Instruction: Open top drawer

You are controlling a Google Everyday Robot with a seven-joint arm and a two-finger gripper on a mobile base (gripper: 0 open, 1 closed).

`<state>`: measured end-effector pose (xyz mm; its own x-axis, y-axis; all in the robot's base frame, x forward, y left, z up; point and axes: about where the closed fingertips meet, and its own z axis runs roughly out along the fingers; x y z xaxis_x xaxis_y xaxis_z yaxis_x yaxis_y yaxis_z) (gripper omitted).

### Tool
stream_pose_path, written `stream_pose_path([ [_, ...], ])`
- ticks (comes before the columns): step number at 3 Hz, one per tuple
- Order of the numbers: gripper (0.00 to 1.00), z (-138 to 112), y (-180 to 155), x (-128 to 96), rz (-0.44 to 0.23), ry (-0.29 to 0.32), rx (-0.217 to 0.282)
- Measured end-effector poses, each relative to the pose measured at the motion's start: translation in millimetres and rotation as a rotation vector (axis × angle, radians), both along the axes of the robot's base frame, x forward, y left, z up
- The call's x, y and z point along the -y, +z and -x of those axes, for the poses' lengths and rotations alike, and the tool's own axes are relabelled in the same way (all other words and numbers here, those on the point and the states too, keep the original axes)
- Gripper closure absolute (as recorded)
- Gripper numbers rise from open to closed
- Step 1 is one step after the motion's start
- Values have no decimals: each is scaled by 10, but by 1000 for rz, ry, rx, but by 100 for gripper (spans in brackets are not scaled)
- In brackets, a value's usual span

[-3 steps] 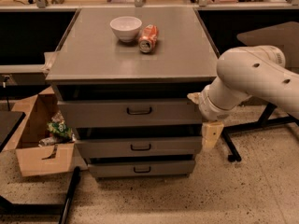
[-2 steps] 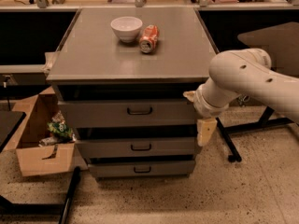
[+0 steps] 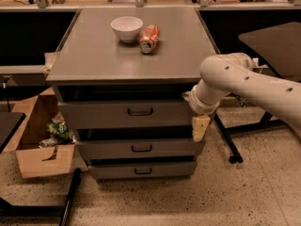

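- Top drawer (image 3: 103, 115) is the highest of three grey fronts in the cabinet in front of me, and its small dark loop handle (image 3: 140, 111) is at the centre of the front.
- From here its front looks level, with a dark gap between it and the cabinet top (image 3: 103, 55).
- My gripper (image 3: 201, 128) hangs pointing down at 3 o'clock from that handle, over the right end of the drawer front and well apart from the handle.
- I cannot tell how far it is open or whether it is touching the front, and I see nothing held in it.
- The white arm (image 3: 254, 84) reaches in from 3 o'clock.
- The middle drawer (image 3: 108, 149) and bottom drawer (image 3: 113, 171) lie at 6 o'clock below the top one.
- On the cabinet top a white bowl (image 3: 127, 28) stands at 12 o'clock, and a red can (image 3: 149, 38) lies on its side just beside it at 4 o'clock.
- A cardboard box (image 3: 40, 159) sits on the floor at 9 o'clock from the cabinet.
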<state>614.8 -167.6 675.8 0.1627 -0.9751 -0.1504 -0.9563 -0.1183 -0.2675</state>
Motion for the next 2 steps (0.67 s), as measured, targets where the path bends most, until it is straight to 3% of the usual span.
stream_pose_path([
  [1, 18, -142, -125, -59, -4, 4, -18],
  [2, 42, -141, -182, -60, -16, 3, -42],
])
